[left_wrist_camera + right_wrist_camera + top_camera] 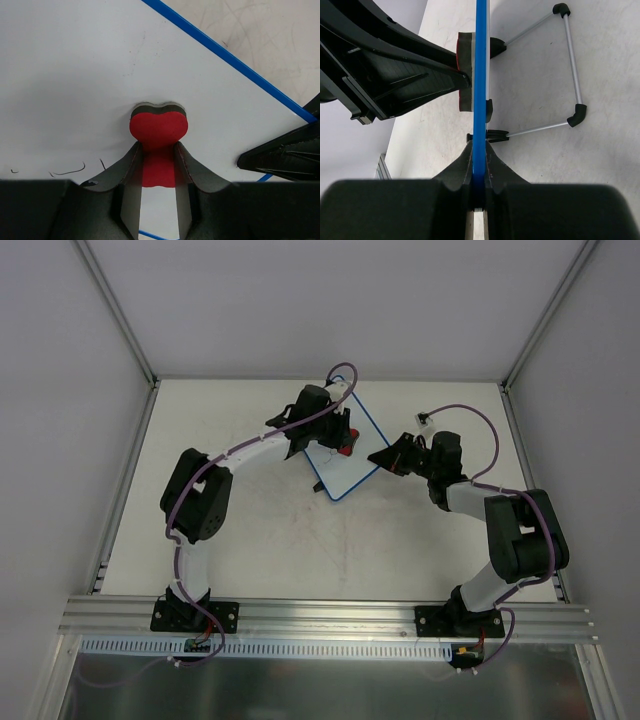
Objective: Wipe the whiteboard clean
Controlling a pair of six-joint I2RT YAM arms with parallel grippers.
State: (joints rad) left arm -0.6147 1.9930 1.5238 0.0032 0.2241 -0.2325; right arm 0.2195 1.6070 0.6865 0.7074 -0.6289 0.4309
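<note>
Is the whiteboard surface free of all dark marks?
No, a few thin dark strokes show on the whiteboard, left of the red eraser.

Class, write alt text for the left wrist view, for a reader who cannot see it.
The left claw holds a red eraser by its waist, the eraser's head against the whiteboard. A few thin dark marks show at lower left. The blue rim runs diagonally at right, where the black right claw meets it.

Scuffed beige table (300,550), grey panel walls (320,300), aluminium rail (330,615).
</note>
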